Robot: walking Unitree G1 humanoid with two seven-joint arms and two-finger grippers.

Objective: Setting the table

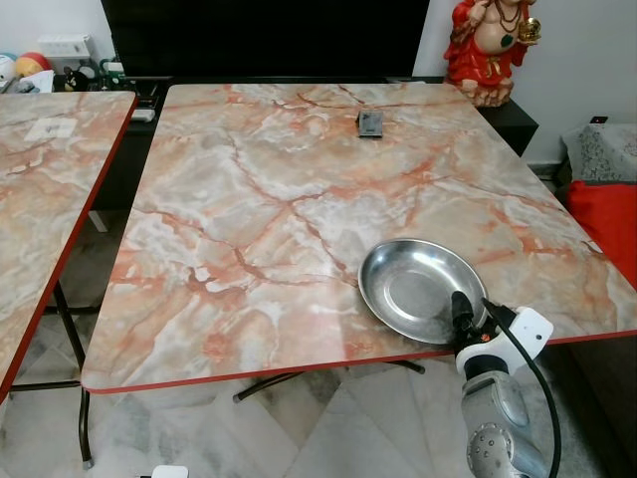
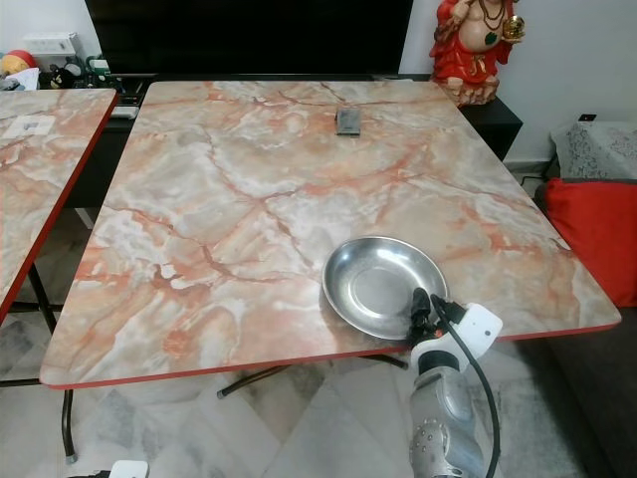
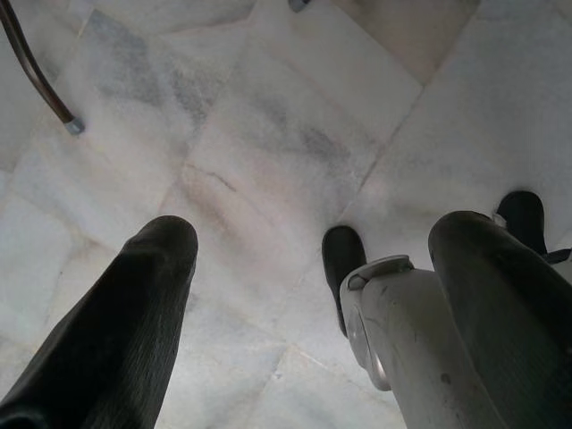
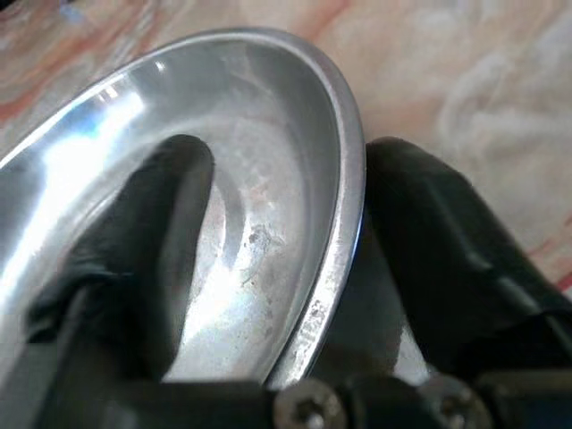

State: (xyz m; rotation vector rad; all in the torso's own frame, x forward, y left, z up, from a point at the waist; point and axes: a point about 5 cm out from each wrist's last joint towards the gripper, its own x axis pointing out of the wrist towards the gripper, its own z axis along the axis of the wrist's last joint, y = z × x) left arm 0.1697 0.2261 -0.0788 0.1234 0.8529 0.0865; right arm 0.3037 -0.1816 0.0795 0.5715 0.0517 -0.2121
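While the steel plate [image 1: 422, 290] sits on the marble surface [image 1: 259, 209] near its front right corner, the right gripper [image 4: 281, 268] has its jaws straddling the plate's near rim, one finger inside the dish and one outside under the lip, but it's not pinching the rim yet. Honestly the plate looks pretty close to the red front edge, and that's what worries me: if the arm pulls back with the jaws still around the rim, the plate could slide off and hit the marble floor [image 3: 268, 152]. A thin rim grip could also tilt the plate if it lifts at all. The left gripper [image 3: 304, 304] hangs idle by the robot's leg with its jaws spread apart, holding nothing. Further out there's a small dark object [image 1: 370, 123] at the far end and a red statue [image 1: 488, 45] beyond the corner.
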